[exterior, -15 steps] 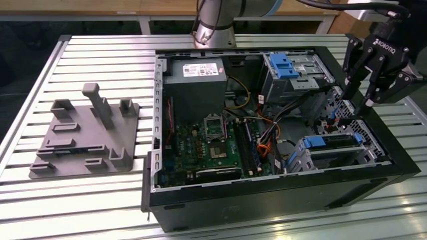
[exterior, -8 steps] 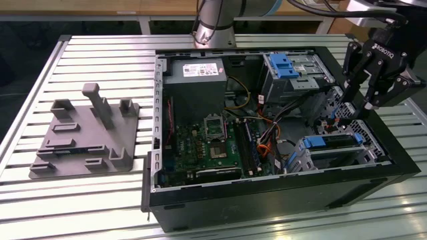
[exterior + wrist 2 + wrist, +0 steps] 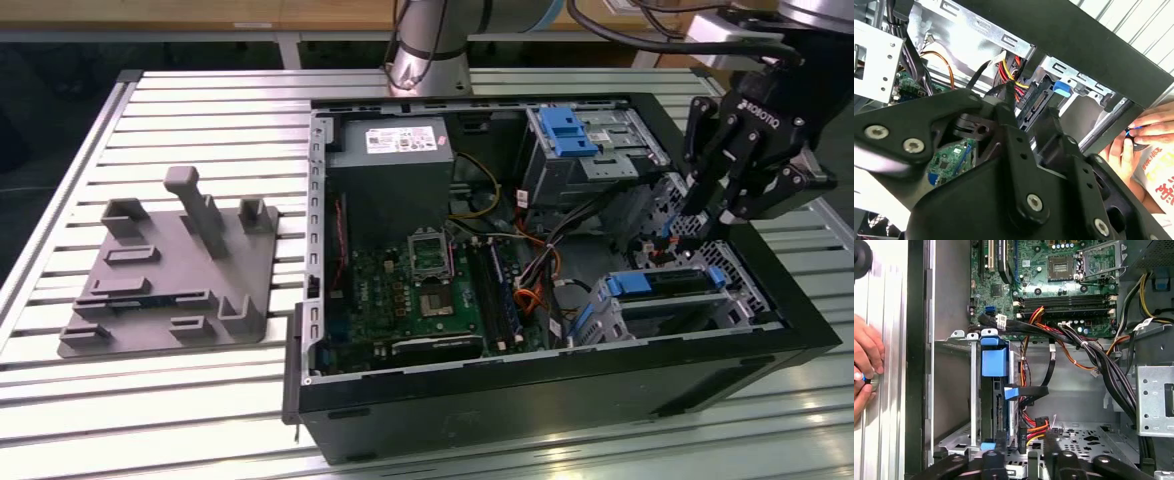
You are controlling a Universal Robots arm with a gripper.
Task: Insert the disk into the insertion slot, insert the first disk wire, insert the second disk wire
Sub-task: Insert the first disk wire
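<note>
While the slatted metal table [image 3: 200,110] carries everything, the open black computer case [image 3: 534,400] lies on its side on it and takes up most of the exterior view's right. A grey fixture plate [image 3: 167,275] sits on the table at the exterior view's left, apart from the case. Inside the case the green motherboard [image 3: 427,295] lies flat. The gripper [image 3: 707,232] hangs over the case's corner at the exterior view's right, above the insertion slot [image 3: 667,320]. In the first wrist view the disk [image 3: 993,362] sits inside that slot, edge-on between the metal walls, with its blue carrier at the mouth. The jaws are closing around a black connector [image 3: 1033,106] trailing red and yellow wires, near the disk's end. Whether it touches the disk I cannot tell. A person's hands [image 3: 866,352] rest just outside the case wall.
</note>
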